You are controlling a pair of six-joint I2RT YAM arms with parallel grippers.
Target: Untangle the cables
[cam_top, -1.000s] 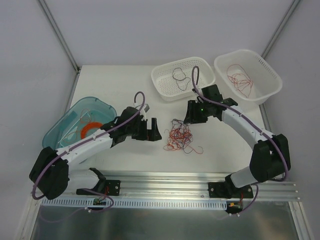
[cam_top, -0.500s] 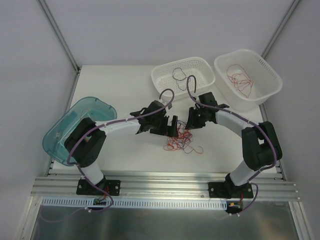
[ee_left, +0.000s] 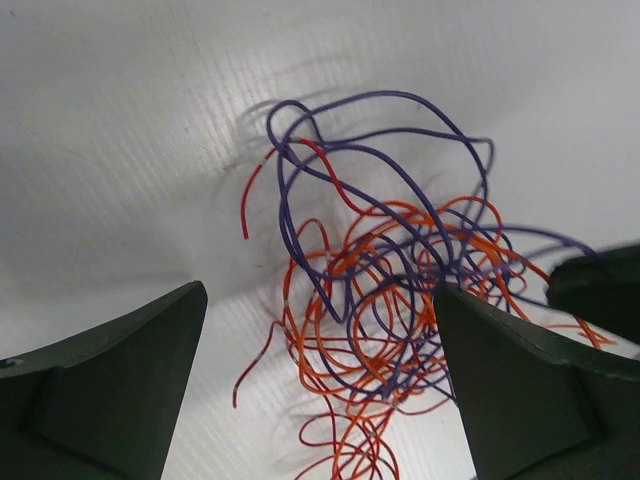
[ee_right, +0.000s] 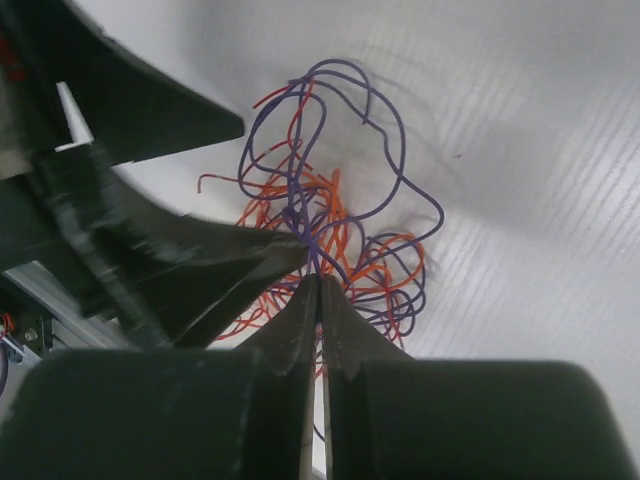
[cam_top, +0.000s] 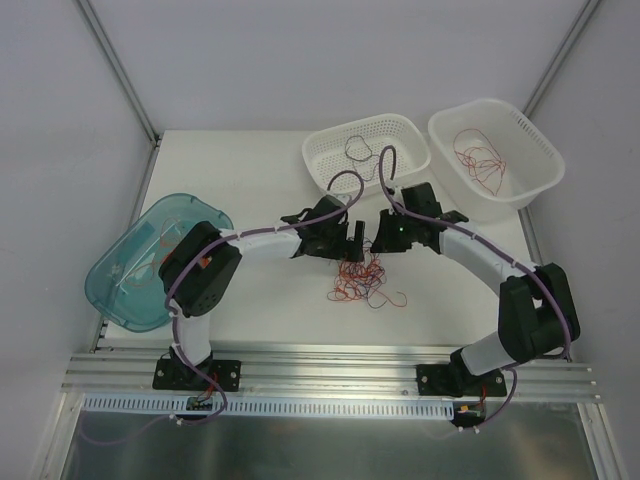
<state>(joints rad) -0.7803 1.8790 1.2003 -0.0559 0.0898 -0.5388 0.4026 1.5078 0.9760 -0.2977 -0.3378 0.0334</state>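
— where's the knot sitting?

— the cables (cam_top: 362, 275) lie in one loose heap on the desk (cam_top: 240, 180), on the near side of the holed basket (cam_top: 365, 155). red and dark strands are mixed, with a few red tails trailing toward the near edge, away from the basket.

— and the arms?

— both sit on the basket side of the heap, close together. my right fingers (ee_right: 318, 300) are pressed together, tips raised above the heap. from the right wrist camera i judge they have a dark strand pinched right at the tips. my left fingers (cam_top: 350, 243) stand wide and hold nothing, and the heap shows in the gap between them.

— which way does it lie for the pull?

— the heap is roughly round, so i see no long axis. the dark loops stand up on its basket side, nearest both sets of fingers. the right arm is the one already on it, and the left is just beside it.

— anything you can't read?

— i can't follow the pinched strand into the knot, or tell whether it's one strand or two. from above, both arms cover the basket side of the heap. in the right wrist camera the left arm blocks one side.
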